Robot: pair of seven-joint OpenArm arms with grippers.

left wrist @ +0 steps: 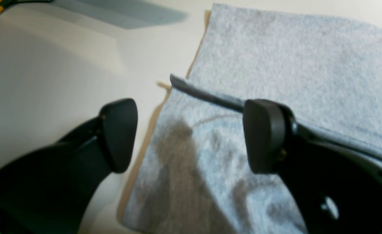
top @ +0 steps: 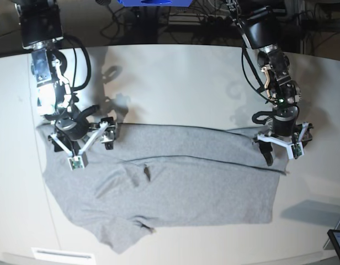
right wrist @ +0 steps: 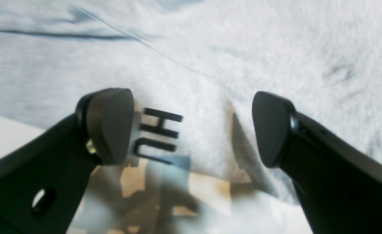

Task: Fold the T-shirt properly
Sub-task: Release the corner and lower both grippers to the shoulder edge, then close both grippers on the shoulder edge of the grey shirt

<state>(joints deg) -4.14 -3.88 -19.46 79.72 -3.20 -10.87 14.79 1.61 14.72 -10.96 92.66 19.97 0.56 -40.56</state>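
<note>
Heather-grey T-shirt [top: 175,190] lies spread on the pale, smooth desk [top: 175,83], plain side up, folded lengthwise into a wide band with a long fold ridge running across it. Fabric looks soft, fuzzy, mottled knit; a few small puckers near the middle, a sleeve lobe sticking out at the lower left in the base view.

Left gripper [top: 281,150] hangs over the shirt's end on the right of the base view. Its black, rounded paddle-shaped fingers [left wrist: 121,133] stand wide apart, nothing between them; the left wrist view shows one over bare desk, the other over cloth by a dark hem edge. A tan strip shows along the shirt's border there.

Right gripper [top: 84,141] sits at the shirt's upper corner on the left of the base view, fingers [right wrist: 108,125] wide, holding nothing. Right wrist view: black block lettering [right wrist: 158,135] on the cloth between them; blurry tan and grey patches below.
</note>
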